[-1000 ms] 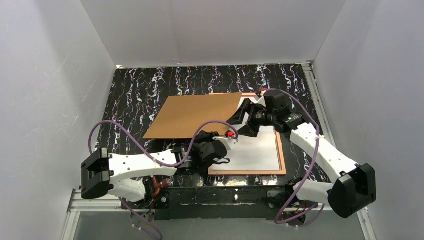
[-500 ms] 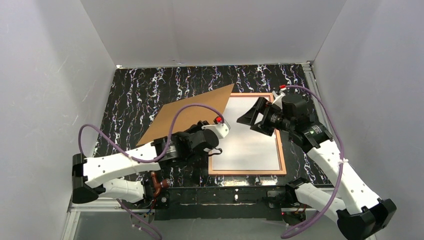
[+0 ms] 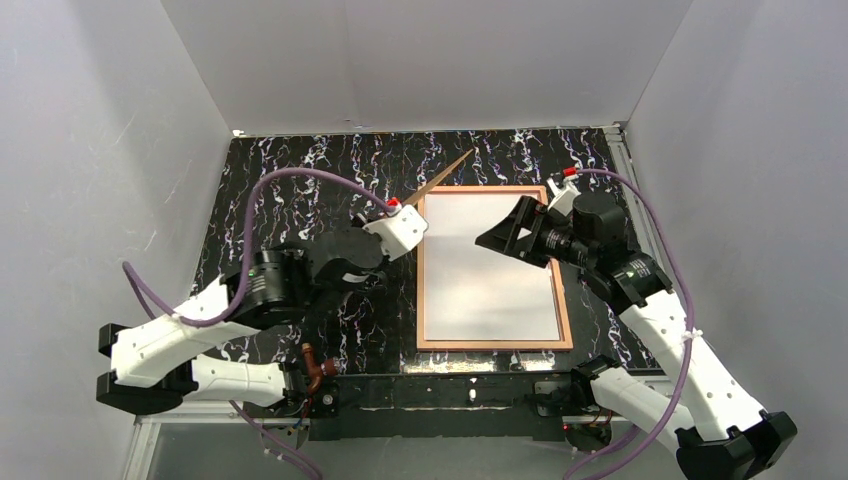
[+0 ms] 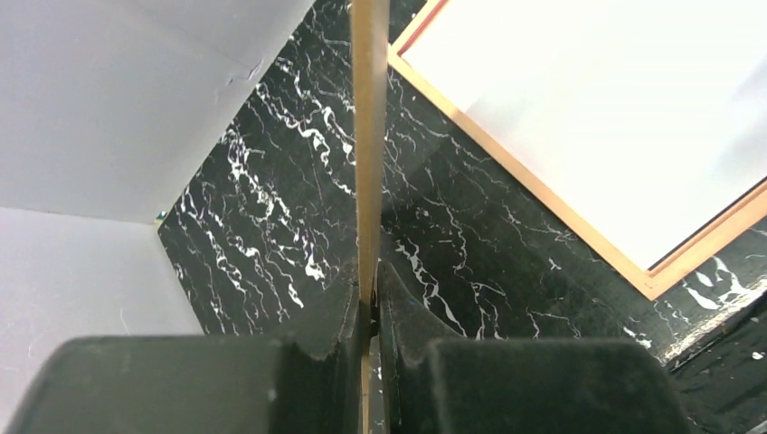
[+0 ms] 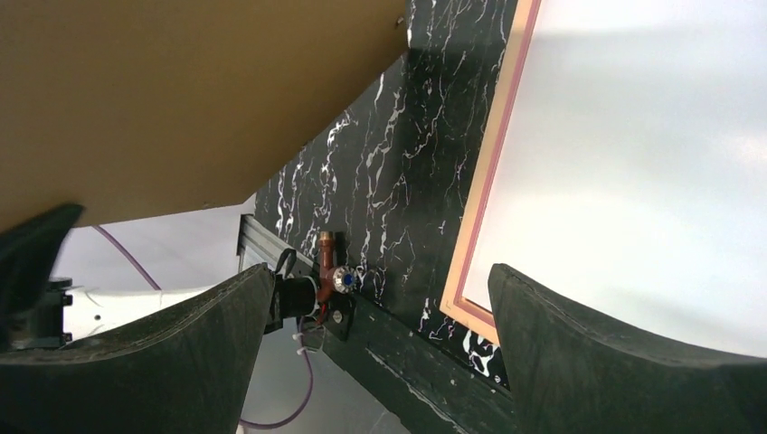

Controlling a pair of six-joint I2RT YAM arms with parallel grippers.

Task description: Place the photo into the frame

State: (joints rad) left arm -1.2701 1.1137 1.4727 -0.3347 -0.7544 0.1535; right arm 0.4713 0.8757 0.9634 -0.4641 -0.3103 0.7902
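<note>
The frame lies flat at centre-right of the table with its copper-orange rim up, and it also shows in the wrist views. A white sheet fills it, apparently the photo's white back; no print shows. My left gripper is shut on the lower end of the brown backing board, which stands on edge left of the frame's far corner. The board is pinched between the jaws of this gripper. My right gripper hovers open above the white sheet with nothing between its fingers.
Black marbled tabletop surrounds the frame, with white walls on three sides. The raised board looms large at the right wrist camera's upper left. The arm bases and a rail line the near edge.
The left arm has lifted the backing board off the frame and swung it left, tipping it up on edge. The right gripper has drawn back from the board.
</note>
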